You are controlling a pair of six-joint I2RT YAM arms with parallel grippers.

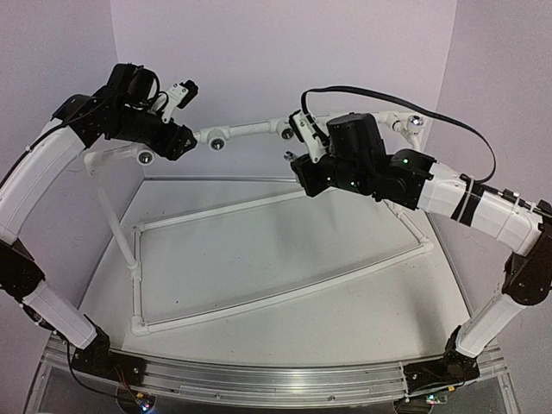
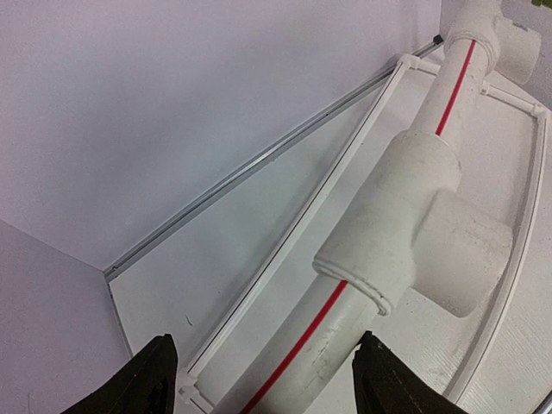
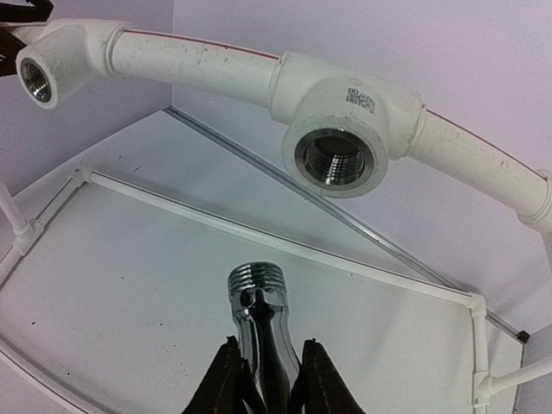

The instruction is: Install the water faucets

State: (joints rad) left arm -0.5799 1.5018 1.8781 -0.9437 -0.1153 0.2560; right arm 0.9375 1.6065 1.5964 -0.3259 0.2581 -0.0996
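Observation:
My right gripper point(image 3: 266, 379) is shut on a shiny silver faucet point(image 3: 257, 302), whose threaded end points up toward a chrome-rimmed tee socket point(image 3: 335, 158) of the white pipe frame, a short gap below it. In the top view this gripper point(image 1: 299, 162) hangs just in front of the raised top pipe point(image 1: 250, 130). My left gripper point(image 2: 263, 384) is open, its fingers point(image 2: 142, 379) straddling the red-striped pipe point(image 2: 328, 319) below a tee fitting point(image 2: 414, 233); in the top view it point(image 1: 179, 141) is at the pipe's left end. Green and white faucets are out of view.
The frame's thin base rails point(image 1: 276, 297) lie on the white table, with upright legs at left point(image 1: 116, 220) and right point(image 1: 412, 226). More sockets sit along the top pipe point(image 1: 216, 143), including an elbow socket point(image 3: 36, 78). Purple walls close in behind and at the sides.

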